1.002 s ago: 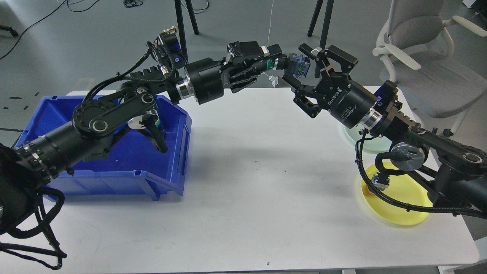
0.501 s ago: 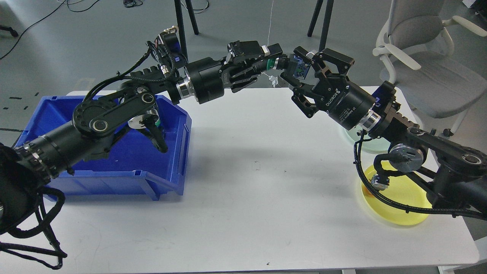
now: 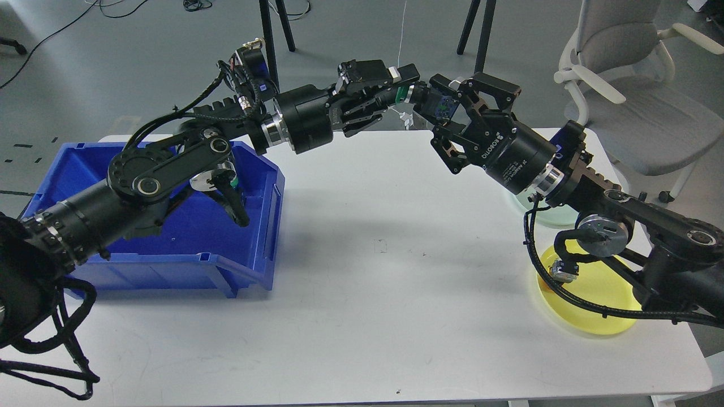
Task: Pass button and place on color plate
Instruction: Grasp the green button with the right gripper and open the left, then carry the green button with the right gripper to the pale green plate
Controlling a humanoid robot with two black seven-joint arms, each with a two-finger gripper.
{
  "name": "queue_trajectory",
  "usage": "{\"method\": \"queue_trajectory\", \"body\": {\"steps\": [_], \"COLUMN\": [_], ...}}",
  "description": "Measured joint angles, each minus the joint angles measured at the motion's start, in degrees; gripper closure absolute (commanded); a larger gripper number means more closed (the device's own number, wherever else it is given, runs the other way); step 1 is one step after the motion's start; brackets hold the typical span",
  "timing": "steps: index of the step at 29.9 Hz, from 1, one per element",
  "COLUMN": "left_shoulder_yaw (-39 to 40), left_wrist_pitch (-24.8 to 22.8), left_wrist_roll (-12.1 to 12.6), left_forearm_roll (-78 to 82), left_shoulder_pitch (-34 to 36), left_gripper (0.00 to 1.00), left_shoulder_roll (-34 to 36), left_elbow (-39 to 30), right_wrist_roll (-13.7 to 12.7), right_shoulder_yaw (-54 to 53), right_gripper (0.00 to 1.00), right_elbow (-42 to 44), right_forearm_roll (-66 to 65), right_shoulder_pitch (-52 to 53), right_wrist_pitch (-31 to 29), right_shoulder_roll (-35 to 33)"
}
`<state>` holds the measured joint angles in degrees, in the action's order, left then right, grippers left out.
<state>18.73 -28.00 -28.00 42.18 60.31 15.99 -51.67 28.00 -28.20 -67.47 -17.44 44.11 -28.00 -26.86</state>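
Observation:
My left gripper (image 3: 408, 90) is shut on a push button (image 3: 442, 103) with a green collar and a blue back end, and holds it level in the air above the table's far edge. My right gripper (image 3: 440, 111) is open, with one jaw above and one below the button's blue end, close around it. A yellow plate (image 3: 591, 302) lies at the table's right front, partly under my right arm. A pale green plate (image 3: 542, 213) lies behind it, mostly hidden by the arm.
A blue bin (image 3: 169, 254) stands at the table's left, under my left arm. A grey office chair (image 3: 628, 90) is beyond the table's right corner. Black stand legs (image 3: 271, 34) rise behind the table.
My right gripper has moved left and slightly up, so that its open jaws now straddle the button's blue end. My left arm has held still.

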Motion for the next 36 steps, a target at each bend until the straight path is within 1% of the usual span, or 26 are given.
{"method": "queue_trajectory", "body": {"steps": [2,4,8,13,19,21,25,28,30,36], "left_shoulder_yaw": [0.00,0.00,0.00,0.05,0.08,0.08,0.09,0.09,0.09,0.09], "left_wrist_pitch": [0.00,0.00,-0.01,-0.01,-0.01,-0.01,-0.01,0.00,-0.01,0.00], "left_wrist_roll": [0.00,0.00,0.00,0.00,0.00,0.00,0.00,0.00,0.00,0.00], "left_forearm_roll": [0.00,0.00,0.00,-0.36,-0.63,-0.99,-1.56,-1.65,-1.67,-1.67], "left_shoulder_pitch": [0.00,0.00,0.00,0.00,0.00,0.00,-0.03,-0.10,-0.10,-0.10], "left_gripper": [0.51,0.35,0.22,0.15,0.13,0.13,0.12,0.12,0.12,0.12], "left_shoulder_roll": [0.00,0.00,-0.35,-0.64,-0.78,-0.94,-0.99,-0.98,-0.99,-1.04], "left_elbow": [0.00,0.00,0.00,0.02,0.46,0.72,0.88,0.95,0.96,0.97], "right_wrist_roll": [0.00,0.00,0.00,0.00,0.00,0.00,0.00,0.00,0.00,0.00], "right_shoulder_yaw": [-0.06,-0.08,-0.06,0.15,-0.67,-1.52,-4.32,-5.43,-5.62,-4.66], "right_gripper": [0.88,0.90,0.92,0.93,0.94,0.94,0.94,0.94,0.94,0.94], "right_elbow": [0.03,0.04,0.08,0.11,0.29,0.57,2.67,7.62,12.83,28.61], "right_forearm_roll": [0.01,0.03,0.03,-0.11,-0.10,-0.09,-0.06,-0.07,-0.11,-0.31], "right_shoulder_pitch": [-0.06,-0.09,-0.18,-0.35,-1.47,-2.21,-4.32,-5.97,-6.89,-9.09], "right_wrist_pitch": [0.00,0.00,0.00,0.00,0.00,0.00,0.00,0.00,0.00,0.00], "right_shoulder_roll": [0.00,0.00,-0.05,-0.08,-0.87,-1.98,-6.53,-8.73,-9.41,-8.75]}}
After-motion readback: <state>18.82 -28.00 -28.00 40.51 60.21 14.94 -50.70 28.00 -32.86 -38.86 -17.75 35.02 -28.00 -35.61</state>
